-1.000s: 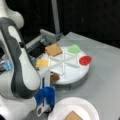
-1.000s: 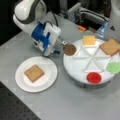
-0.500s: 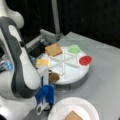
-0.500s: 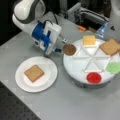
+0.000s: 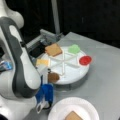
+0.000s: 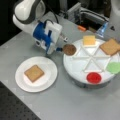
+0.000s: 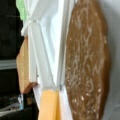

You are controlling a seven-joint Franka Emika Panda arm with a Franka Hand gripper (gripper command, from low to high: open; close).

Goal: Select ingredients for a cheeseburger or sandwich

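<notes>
Reaching toward the divided white tray (image 5: 75, 72), the end effector (image 5: 47, 93) sits low at the tray's near-left rim in a front view, its blue body just beside the compartment holding the brown patty (image 5: 53, 77). Its jaws are fully apart. The cheese square (image 5: 42, 62) lies in the next compartment toward the view's left, a toast square (image 5: 53, 49) at the tray's far side, with the green lettuce piece (image 5: 74, 48) and the red disc (image 5: 85, 60) toward the right edge. A second toast square (image 5: 73, 115) already lies on the white plate (image 5: 60, 110) at the bottom of the view.

In a front view from the opposite side, the end effector (image 6: 60, 46) meets the patty (image 6: 69, 49) at the tray's left rim; the plate (image 6: 47, 67) with its toast (image 6: 34, 73) stands apart on the grey surface (image 6: 75, 105).

The wrist view is filled by the patty (image 7: 87, 60), with a tray divider (image 7: 63, 50) beside it and cheese (image 7: 48, 105) below.

Risks, as I judge them: the patty is thin and lies flat close to the rim and dividers, so a finger could catch a wall, nudge the tray, or skid the patty without lifting it.
</notes>
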